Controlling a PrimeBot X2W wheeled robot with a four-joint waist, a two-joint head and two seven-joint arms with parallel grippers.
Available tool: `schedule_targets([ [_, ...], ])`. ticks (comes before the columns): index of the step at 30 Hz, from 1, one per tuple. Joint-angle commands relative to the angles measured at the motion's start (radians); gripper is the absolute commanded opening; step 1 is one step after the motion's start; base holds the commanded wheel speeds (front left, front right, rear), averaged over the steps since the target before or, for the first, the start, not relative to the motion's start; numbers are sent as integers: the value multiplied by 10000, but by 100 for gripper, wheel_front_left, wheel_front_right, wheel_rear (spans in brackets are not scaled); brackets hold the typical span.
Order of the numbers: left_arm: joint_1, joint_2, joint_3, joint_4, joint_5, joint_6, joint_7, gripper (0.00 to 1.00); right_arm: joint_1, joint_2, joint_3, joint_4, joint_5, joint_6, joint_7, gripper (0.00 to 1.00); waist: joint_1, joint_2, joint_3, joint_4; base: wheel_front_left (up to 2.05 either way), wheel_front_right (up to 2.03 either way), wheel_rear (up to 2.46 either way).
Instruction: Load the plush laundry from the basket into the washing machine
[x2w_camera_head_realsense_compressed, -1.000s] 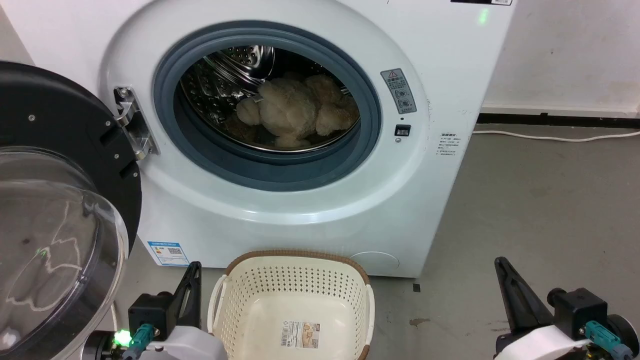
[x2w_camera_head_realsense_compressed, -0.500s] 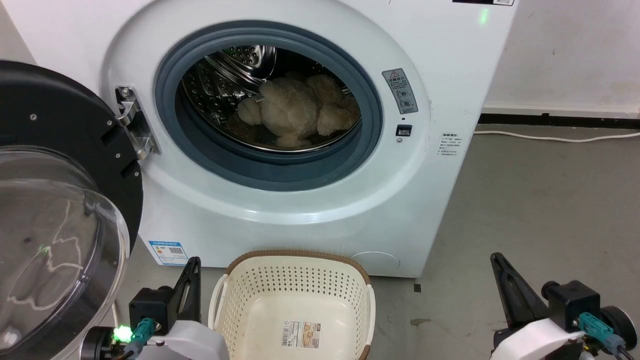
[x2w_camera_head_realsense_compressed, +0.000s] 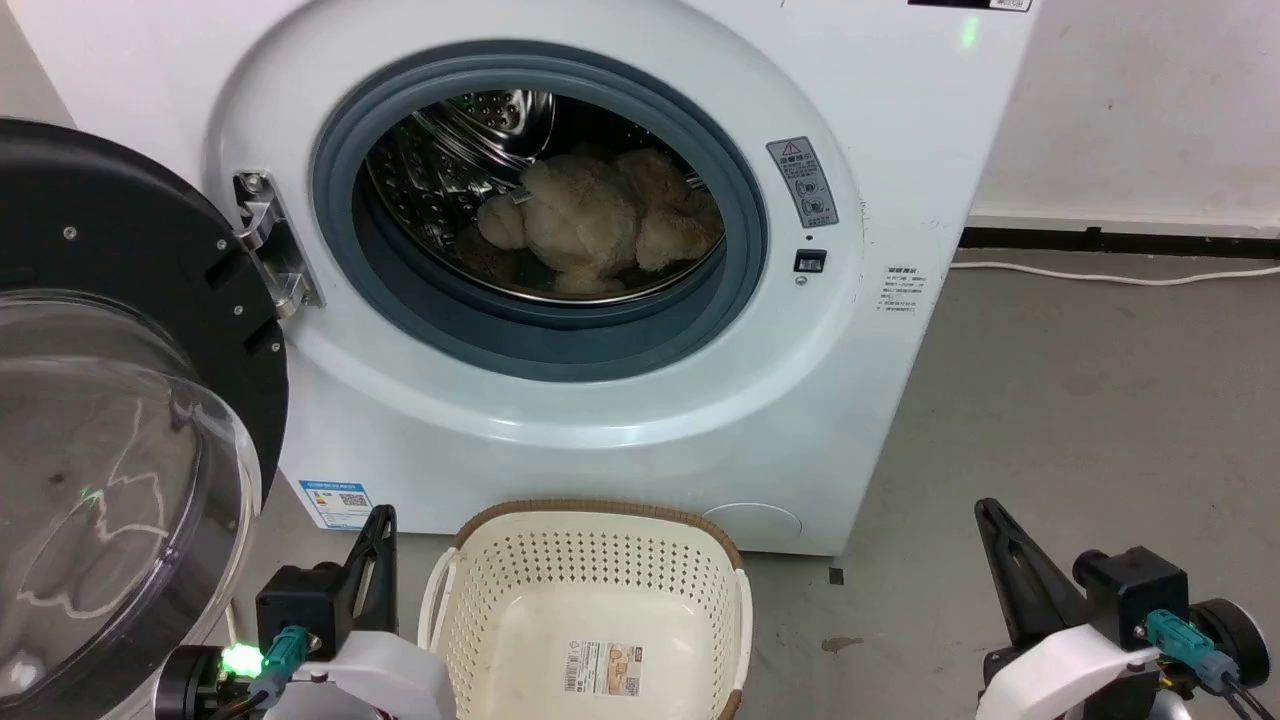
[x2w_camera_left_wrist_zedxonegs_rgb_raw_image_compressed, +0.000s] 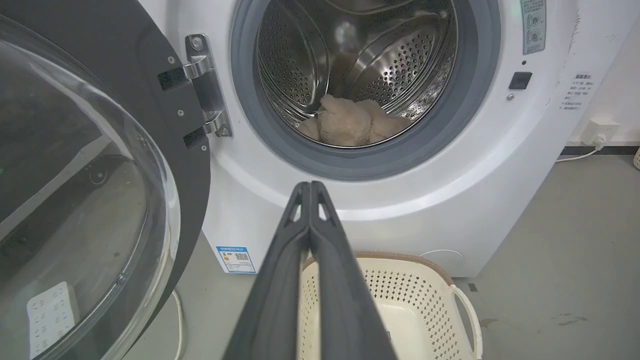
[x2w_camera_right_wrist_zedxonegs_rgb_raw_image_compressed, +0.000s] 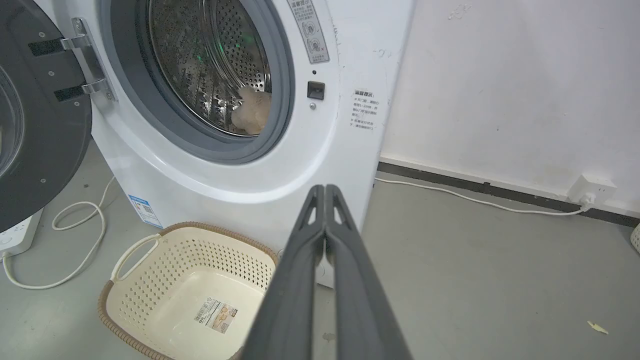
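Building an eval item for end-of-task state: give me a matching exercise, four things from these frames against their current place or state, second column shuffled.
Things:
1. plush laundry
2. basket
3. washing machine door
4. right end effector

States:
A. shut, holding nothing
B. empty of laundry, on the floor
C. inside the steel drum
D. swung open

Pairs: 1-C, 2-B, 3-D, 4-A

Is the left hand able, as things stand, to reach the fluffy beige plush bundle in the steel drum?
Probably yes: the black-framed clear door stands swung open, nothing blocks the grey-ringed opening, and the left hand, shut, points toward the fluffy beige plush bundle.
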Motion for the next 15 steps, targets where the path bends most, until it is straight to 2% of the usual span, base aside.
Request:
schedule_targets([
  [1,-150,-20,24,-68,78,30,3,0,-136,-4,7,26,-78,6,11,0,0,0,0,0,0,0,0],
  [15,-150,-20,24,-68,78,30,3,0,-136,-4,7,26,-78,6,11,0,0,0,0,0,0,0,0],
])
